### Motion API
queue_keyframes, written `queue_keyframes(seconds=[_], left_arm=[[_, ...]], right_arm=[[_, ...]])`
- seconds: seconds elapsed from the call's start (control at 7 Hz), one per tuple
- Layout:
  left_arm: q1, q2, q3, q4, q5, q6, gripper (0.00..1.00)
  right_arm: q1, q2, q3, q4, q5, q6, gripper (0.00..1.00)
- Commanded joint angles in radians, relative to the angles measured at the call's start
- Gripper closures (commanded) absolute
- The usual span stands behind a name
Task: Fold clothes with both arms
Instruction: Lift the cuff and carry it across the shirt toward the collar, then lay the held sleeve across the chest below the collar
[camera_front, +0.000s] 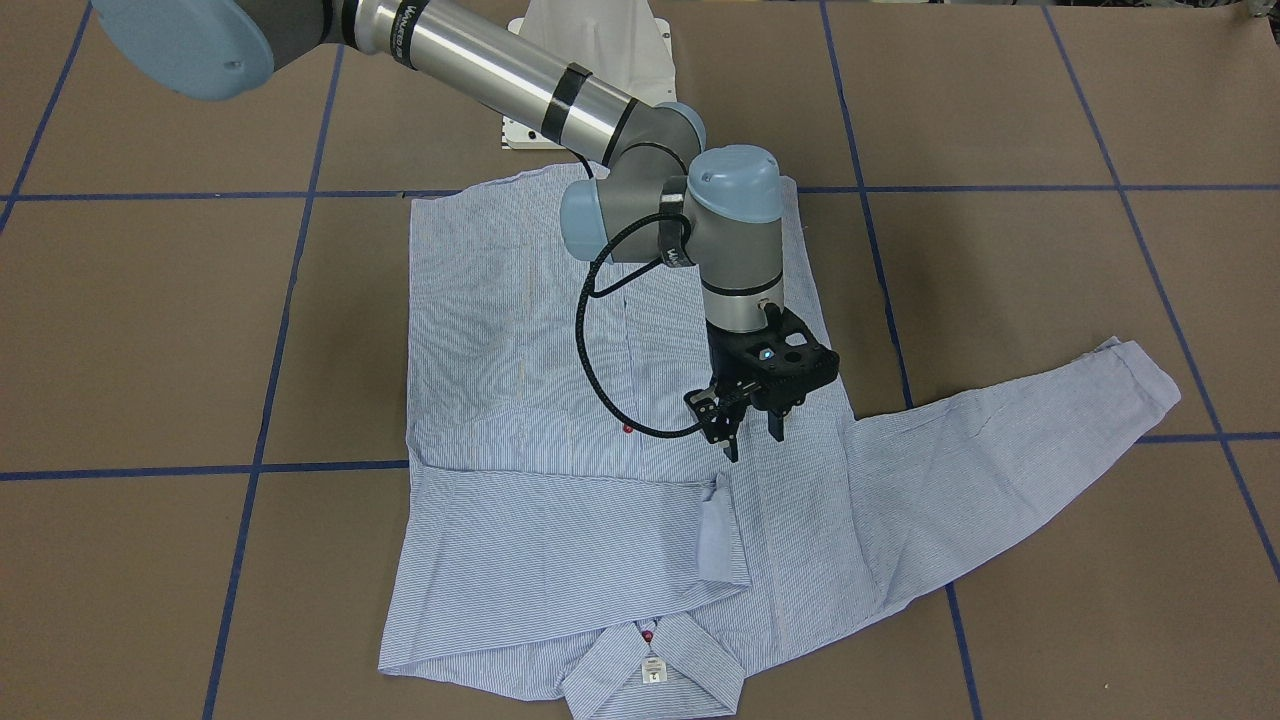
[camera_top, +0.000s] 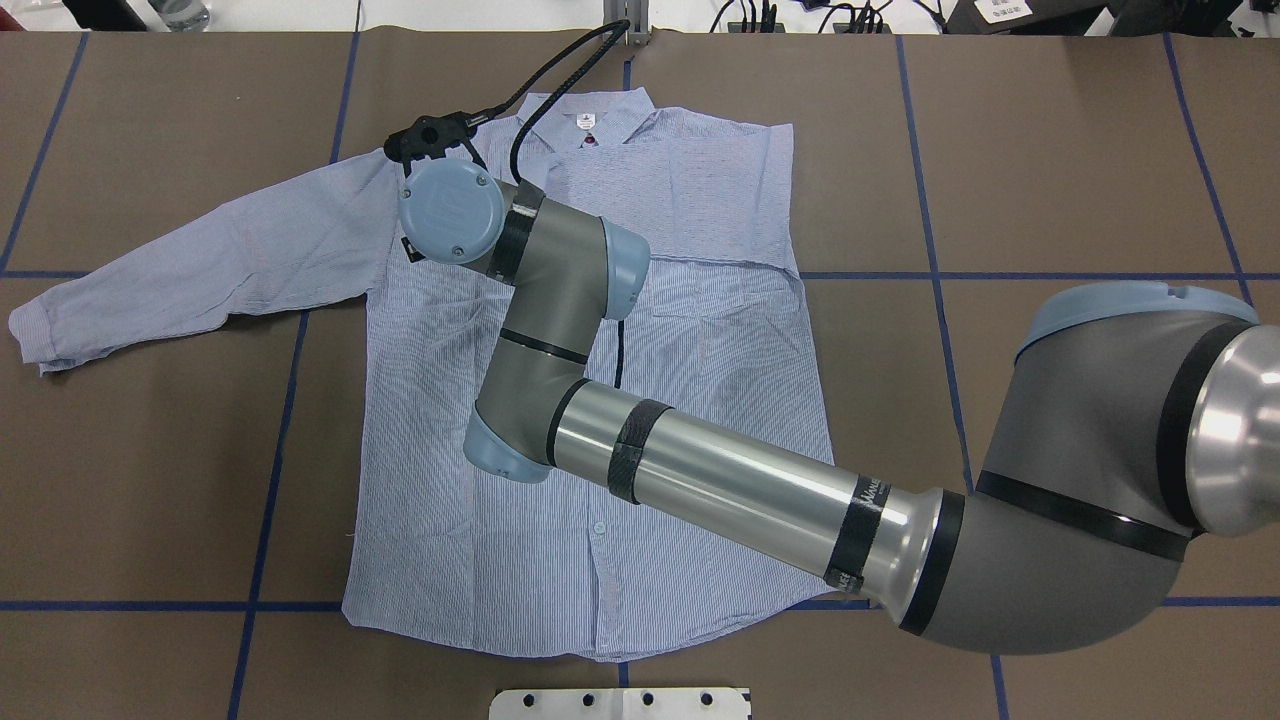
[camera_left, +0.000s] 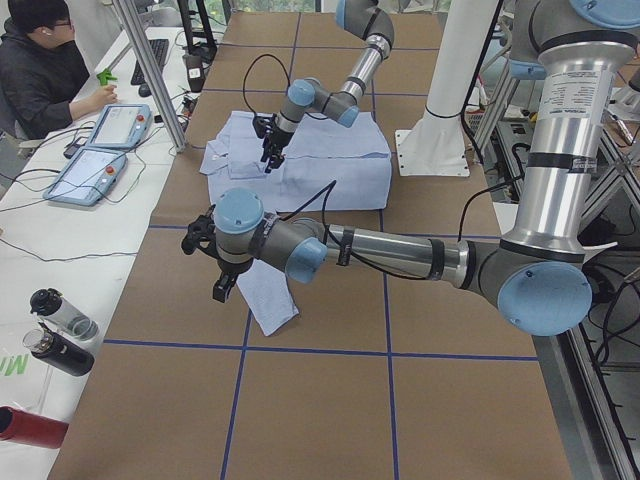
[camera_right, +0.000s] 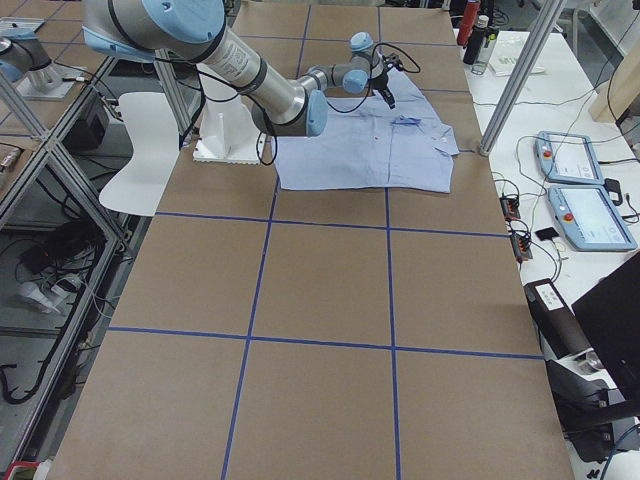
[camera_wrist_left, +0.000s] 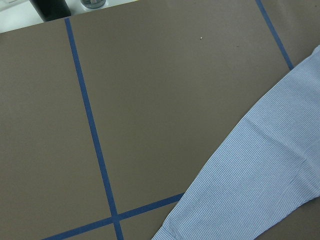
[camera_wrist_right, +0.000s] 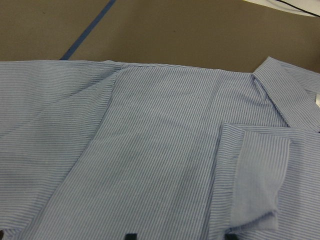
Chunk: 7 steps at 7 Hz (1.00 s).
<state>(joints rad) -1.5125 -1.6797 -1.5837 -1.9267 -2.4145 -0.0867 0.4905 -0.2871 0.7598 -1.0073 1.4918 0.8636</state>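
Note:
The striped blue-and-white shirt (camera_front: 520, 340) lies flat and face up, collar (camera_front: 655, 670) on the side away from the robot. One sleeve is folded across the chest, its cuff (camera_front: 722, 535) near the middle. The other sleeve (camera_front: 1010, 450) stretches out flat toward the robot's left. My right gripper (camera_front: 752, 432) reaches across and hovers open over the chest by the folded sleeve's cuff, holding nothing. Both fingertips (camera_wrist_right: 131, 235) show at the bottom of the right wrist view, above bare cloth. My left gripper (camera_left: 220, 283) hangs above the outstretched sleeve's cuff (camera_left: 268, 300); I cannot tell whether it is open or shut.
The white pedestal base (camera_front: 590, 60) stands at the robot's edge behind the shirt's hem. Blue tape lines (camera_front: 270, 350) cross the brown table. A seated person (camera_left: 45, 70), two pendants (camera_left: 100, 150) and bottles (camera_left: 60, 330) are at the side bench.

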Motion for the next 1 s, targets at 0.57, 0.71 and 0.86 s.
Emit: queue_keyframes(seconds=[0.57,0.71,0.86], left_arm=[[0.000,-0.005,-0.004,0.000,0.000,-0.005,0.00],[0.000,-0.005,-0.004,0.000,0.000,-0.004,0.00],[0.000,-0.005,-0.004,0.000,0.000,-0.004,0.00]], right_arm=[[0.002,-0.084,-0.005,0.114,-0.108,0.292,0.02],[0.005,-0.087,-0.032,0.115,-0.113,0.387,0.03],[0.007,-0.086,-0.055,0.115,-0.113,0.399,0.03]])
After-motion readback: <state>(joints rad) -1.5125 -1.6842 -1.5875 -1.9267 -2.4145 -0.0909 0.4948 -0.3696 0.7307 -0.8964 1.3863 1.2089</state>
